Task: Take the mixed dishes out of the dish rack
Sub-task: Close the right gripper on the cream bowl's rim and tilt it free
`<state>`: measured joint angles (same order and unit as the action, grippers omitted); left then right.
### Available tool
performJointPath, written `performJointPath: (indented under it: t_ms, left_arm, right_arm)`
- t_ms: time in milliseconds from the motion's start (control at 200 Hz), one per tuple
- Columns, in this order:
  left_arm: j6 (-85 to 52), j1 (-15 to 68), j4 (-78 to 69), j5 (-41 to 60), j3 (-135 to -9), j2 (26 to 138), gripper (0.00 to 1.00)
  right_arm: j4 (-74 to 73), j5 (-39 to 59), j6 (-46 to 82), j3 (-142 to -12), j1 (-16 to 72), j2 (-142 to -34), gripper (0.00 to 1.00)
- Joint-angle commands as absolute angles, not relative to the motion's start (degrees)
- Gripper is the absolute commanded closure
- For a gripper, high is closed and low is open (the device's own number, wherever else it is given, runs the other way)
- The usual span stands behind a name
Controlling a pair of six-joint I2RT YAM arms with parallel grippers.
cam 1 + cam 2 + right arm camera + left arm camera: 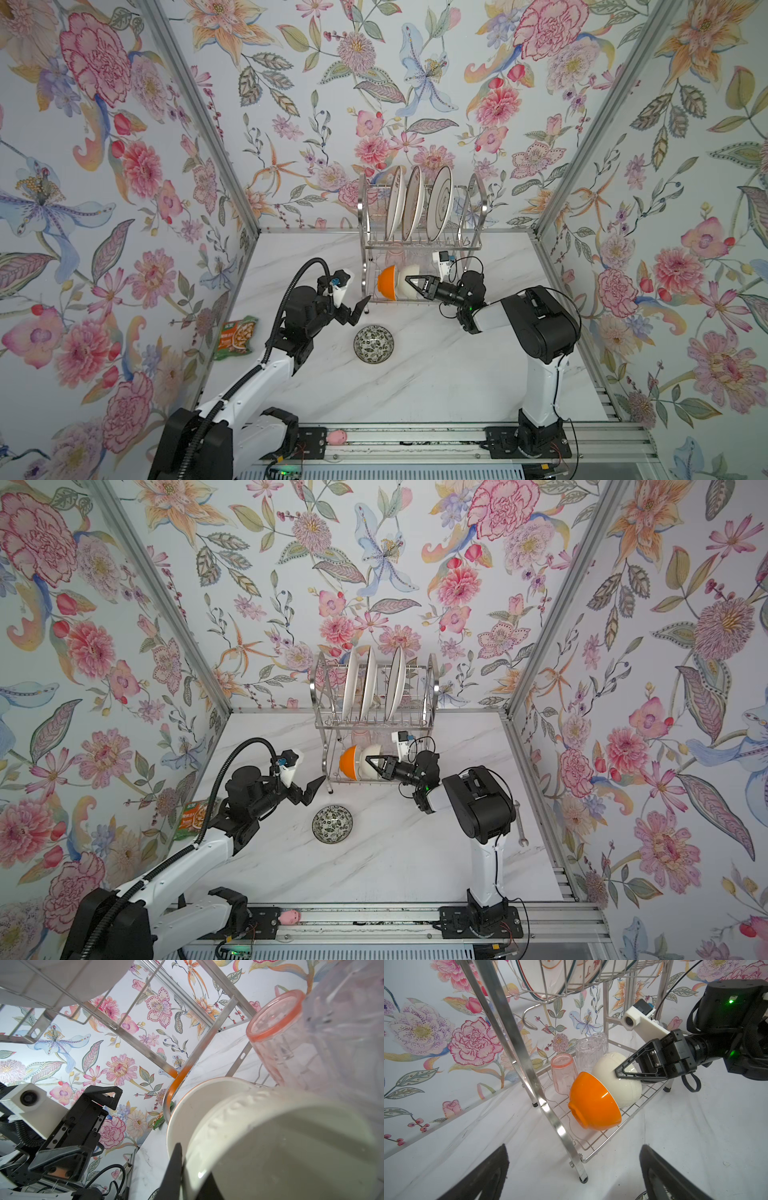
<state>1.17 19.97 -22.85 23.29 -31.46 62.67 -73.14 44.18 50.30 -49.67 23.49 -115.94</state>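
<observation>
Plate (583, 978) with red characters, packet (236, 337) print unreadable

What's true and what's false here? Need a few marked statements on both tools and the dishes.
1. The right tool is shut on the rim of the cream bowl. True.
2. The left tool holds the orange bowl. False: it is open and empty, outside the dish rack; the orange bowl lies on its side on the lower shelf, against the cream bowl.
3. Three plates stand on edge in the upper shelf. True.
4. The patterned bowl sits in the dish rack. False: it sits on the table in front of the rack.
</observation>
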Motion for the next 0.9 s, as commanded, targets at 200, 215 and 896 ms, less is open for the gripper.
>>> performJointPath:
  t_ms: [200, 215, 896]
  left_arm:
    - [-0.07, 20.69, -25.46, 22.90, -30.95, 61.96, 0.01]
    - [-0.07, 20.72, -25.49, 22.92, -30.96, 62.01, 0.01]
    - [-1.52, 20.72, -25.95, 23.40, -32.17, 63.50, 0.01]
  right_arm:
    - [-85.31, 44.97, 51.59, -53.52, 22.85, -116.81, 1.00]
    - [-85.48, 45.11, 51.67, -53.51, 22.86, -116.85, 1.00]
    - [-90.84, 46.41, 53.17, -53.76, 22.76, -116.69, 1.00]
